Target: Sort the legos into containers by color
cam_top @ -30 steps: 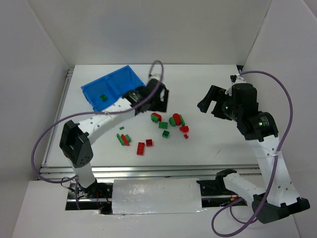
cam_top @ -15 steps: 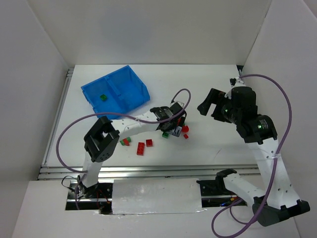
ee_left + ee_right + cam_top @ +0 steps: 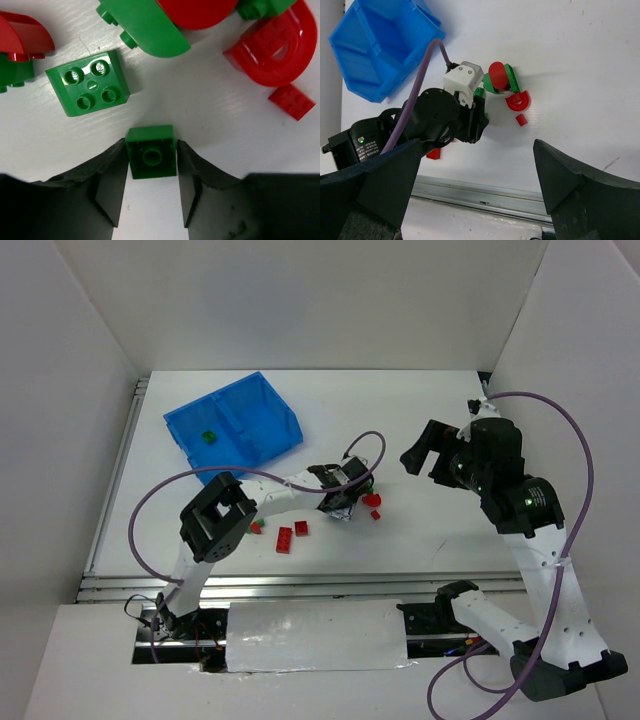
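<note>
Top external: bin [image 3: 262, 412] holds green lego [image 3: 207, 436]; left end effector [image 3: 151, 146] clamps brick [image 3: 150, 158]; right end effector [image 3: 477, 145] apart.

- The white tabletop [image 3: 420, 410] carries everything.
- A blue bin [image 3: 285, 425] with two side-by-side compartments stands on the far left part, turned at an angle to the tabletop's edges.
- Near the middle lies a loose cluster of legos. A red arch [image 3: 302, 35] has a tiny red brick [image 3: 292, 101] just beside it, and a green curved piece [image 3: 145, 25] touches a red rounded piece [image 3: 197, 7].
- A four-stud green brick [image 3: 89, 90] lies flat with its studs up. A small green brick [image 3: 151, 151] lies near it, not touching.
- A red-on-green pair [image 3: 17, 45] lies just beside the four-stud brick.
- Nearer the arms' bases, a larger red brick [image 3: 284, 538] and a smaller red brick [image 3: 301, 528] lie close together, apart from the cluster.
</note>
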